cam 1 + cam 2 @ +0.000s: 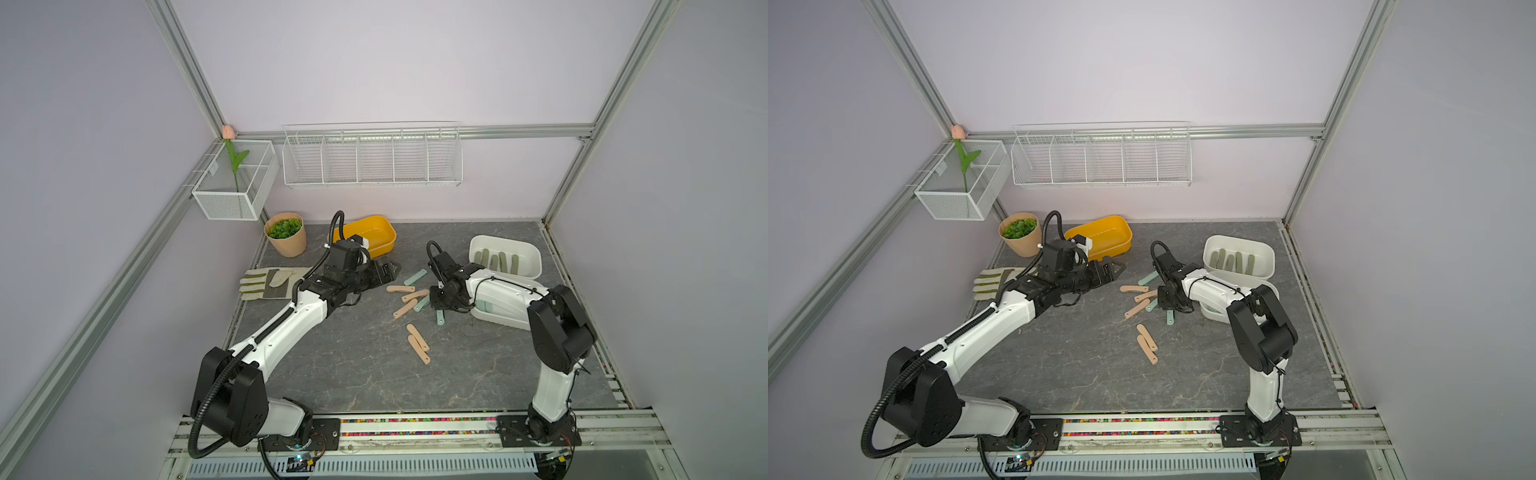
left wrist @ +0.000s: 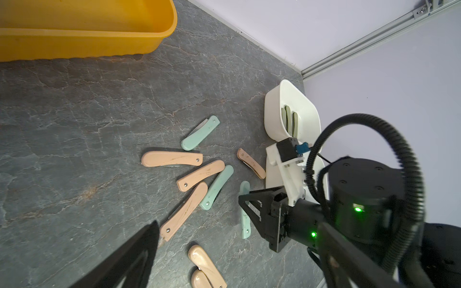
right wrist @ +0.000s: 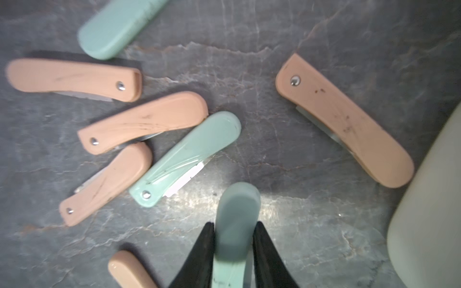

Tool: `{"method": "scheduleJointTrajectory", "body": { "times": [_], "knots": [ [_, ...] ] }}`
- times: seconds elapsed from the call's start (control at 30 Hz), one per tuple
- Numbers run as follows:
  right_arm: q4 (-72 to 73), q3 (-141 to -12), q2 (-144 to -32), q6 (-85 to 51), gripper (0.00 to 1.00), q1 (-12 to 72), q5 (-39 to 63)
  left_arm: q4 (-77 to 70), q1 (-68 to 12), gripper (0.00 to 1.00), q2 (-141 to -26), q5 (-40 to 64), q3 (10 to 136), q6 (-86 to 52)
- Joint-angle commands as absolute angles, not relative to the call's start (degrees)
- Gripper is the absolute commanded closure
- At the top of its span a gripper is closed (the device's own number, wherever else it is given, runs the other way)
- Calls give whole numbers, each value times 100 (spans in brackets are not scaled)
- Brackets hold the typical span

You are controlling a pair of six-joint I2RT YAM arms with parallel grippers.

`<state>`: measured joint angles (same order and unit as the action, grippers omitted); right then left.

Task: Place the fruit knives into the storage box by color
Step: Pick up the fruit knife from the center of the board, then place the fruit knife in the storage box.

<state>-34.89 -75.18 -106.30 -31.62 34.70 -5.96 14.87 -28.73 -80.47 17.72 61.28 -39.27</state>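
Fruit knives [image 2: 172, 158] unboxed: six peach, three mint; right fingers [image 3: 270, 261] grip one mint knife [image 3: 237, 219], left fingers [image 2: 134, 259] spread.

1. In a top view, fruit knives [image 1: 414, 296] lay mid-frame on the tabletop [image 1: 353, 374].
2. A storage box [image 1: 532, 253] holding more sat upper right of them.
3. A tub [image 1: 380, 247] stood above and left of them, with a work glove [image 1: 266, 282] at the left.
4. One fruit knife [image 3: 237, 204] sat between the right gripper's [image 3: 234, 224] fingers.

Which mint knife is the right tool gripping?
The mint knife pinched in the right tool, by the nearer white box. The other two mint knives lie free among peach knives.
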Motion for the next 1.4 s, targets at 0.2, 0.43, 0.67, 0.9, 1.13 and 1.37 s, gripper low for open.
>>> {"method": "scheduleJointTrajectory", "body": {
  "times": [0.2,0.43,0.67,0.9,1.13,1.37],
  "knots": [
    [-3721,-7585,-9622,-2941,71,2888,-376,1506,-3116,1,-8275,1688,6747,-3977],
    [-3807,-7330,-9000,-2615,71,2018,-141,1607,-3363,1,-8607,1782,7194,-3938],
    [-3716,-6885,-8657,-2148,71,963,121,1811,-3597,1,-9048,1974,7704,-3835],
    [-3580,-6597,-8724,-1792,71,443,85,2209,-3656,1,-9456,2152,8239,-3677],
    [-3456,-6576,-9105,-1544,71,282,209,2375,-3656,1,-9644,2258,8543,-3622],
    [-3310,-6544,-9621,-1475,71,273,-80,2368,-3656,1,-9635,2282,8477,-3621]
  ]
}}
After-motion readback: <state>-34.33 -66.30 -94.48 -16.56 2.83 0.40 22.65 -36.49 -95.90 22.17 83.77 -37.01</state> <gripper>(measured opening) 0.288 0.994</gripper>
